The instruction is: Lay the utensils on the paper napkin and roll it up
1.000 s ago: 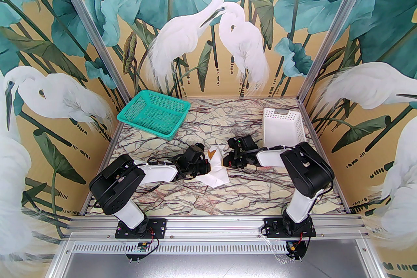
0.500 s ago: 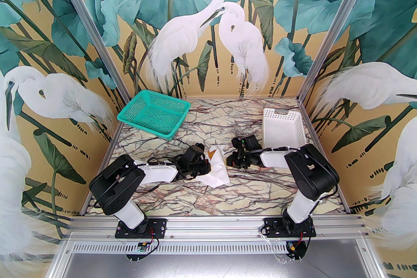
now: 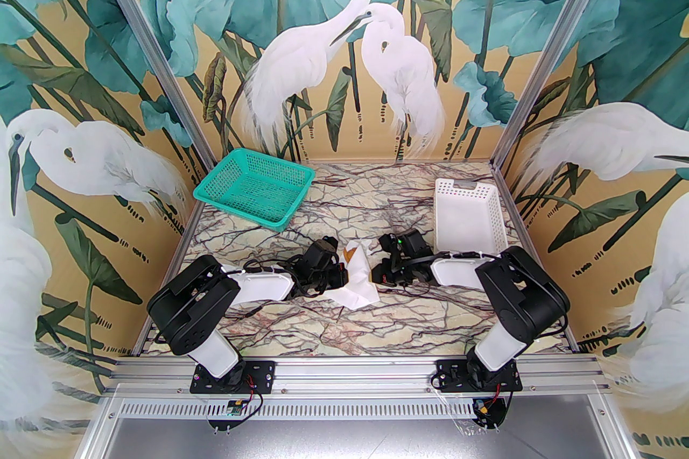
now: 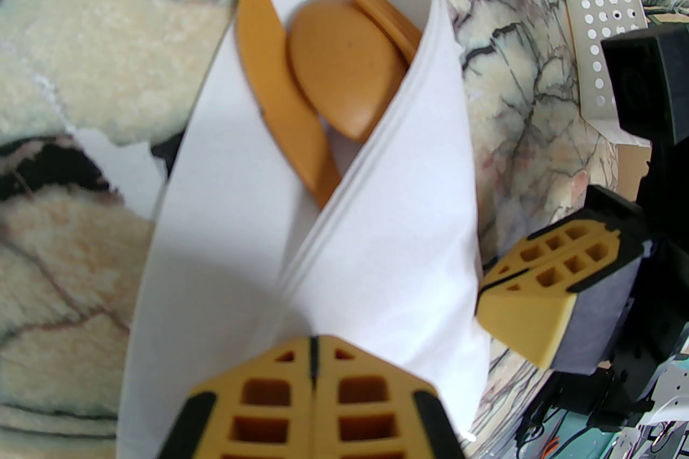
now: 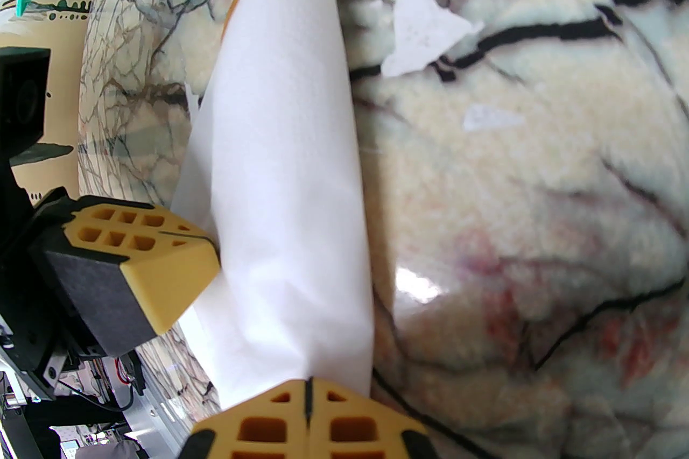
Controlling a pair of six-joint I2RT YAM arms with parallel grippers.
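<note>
You had the utensils [image 4: 323, 80] wrapped inside the paper napkin [image 4: 377, 258]. Three orange-brown ends, one a rounded spoon bowl, stuck out of the open far end of the roll. The napkin's outer flap crossed over the bundle, its layered edge on top. The roll lay on the marble table [image 3: 334, 327] near the middle, between the two arms.

Your left gripper [image 4: 314, 354] was fully closed, fingers pressed together with nothing seen between them. Its tip was at the roll's left side, about midway along it; I could not tell whether it touched the paper. Your right gripper [image 5: 308, 392] was likewise closed and empty, its tip at the roll's right edge.

A green basket [image 3: 253, 188] sat far left and a white basket [image 3: 468, 214] far right, both well apart from the roll.
</note>
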